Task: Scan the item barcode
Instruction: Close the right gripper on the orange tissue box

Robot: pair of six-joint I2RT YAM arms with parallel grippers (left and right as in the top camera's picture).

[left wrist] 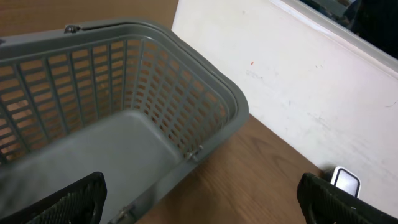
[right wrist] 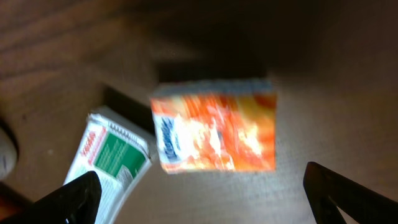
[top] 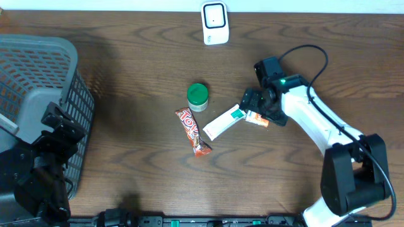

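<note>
An orange packet (top: 257, 118) (right wrist: 214, 132) lies flat on the wooden table. My right gripper (top: 254, 106) (right wrist: 202, 202) hovers right over it, open, with its fingertips (right wrist: 74, 199) apart from the packet and nothing held. A white and green box (top: 224, 122) (right wrist: 106, 158) lies against the packet's left end. The white scanner (top: 214, 23) (left wrist: 346, 181) stands at the table's far edge. My left gripper (top: 60, 124) (left wrist: 202, 202) is open and empty beside the grey basket (top: 38, 69) (left wrist: 124, 93). No barcode shows in any view.
A red candy bar (top: 192, 131) and a green-lidded jar (top: 197, 96) sit left of the box. The basket fills the left end of the table. A white wall (left wrist: 298, 68) rises behind the table.
</note>
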